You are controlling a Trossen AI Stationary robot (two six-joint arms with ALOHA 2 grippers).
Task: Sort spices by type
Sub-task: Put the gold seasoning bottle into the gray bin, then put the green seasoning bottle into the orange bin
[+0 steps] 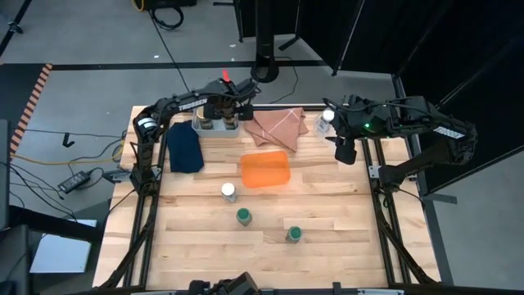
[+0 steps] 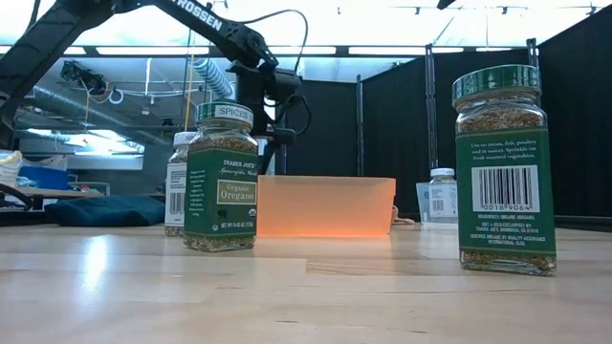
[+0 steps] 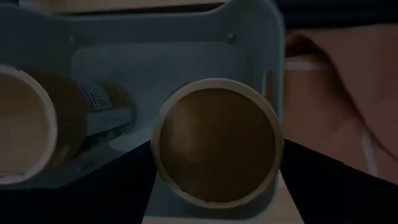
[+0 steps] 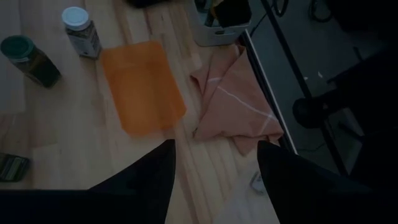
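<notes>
Two tan-capped jars stand in the pale grey bin point(image 1: 199, 128) at the far left: one point(image 3: 214, 140) sits between the fingers point(image 3: 118, 186) of my left gripper point(image 1: 227, 112), which is open above it and pointing down; the other point(image 3: 25, 124) is beside it. A white-capped jar point(image 1: 228, 192) and two green-capped jars point(image 1: 244, 216) point(image 1: 294, 234) stand on the table. Another white-capped jar point(image 1: 327, 120) stands at the far right. My right gripper point(image 4: 216, 180) hangs open and empty, high over the table's right side.
An orange tray point(image 1: 264, 170) lies mid-table. A pink cloth point(image 1: 278, 124) lies right of the bin and a dark blue cloth point(image 1: 185, 152) near its left. Bare wood stretches along the near edge in front of the green-capped jars.
</notes>
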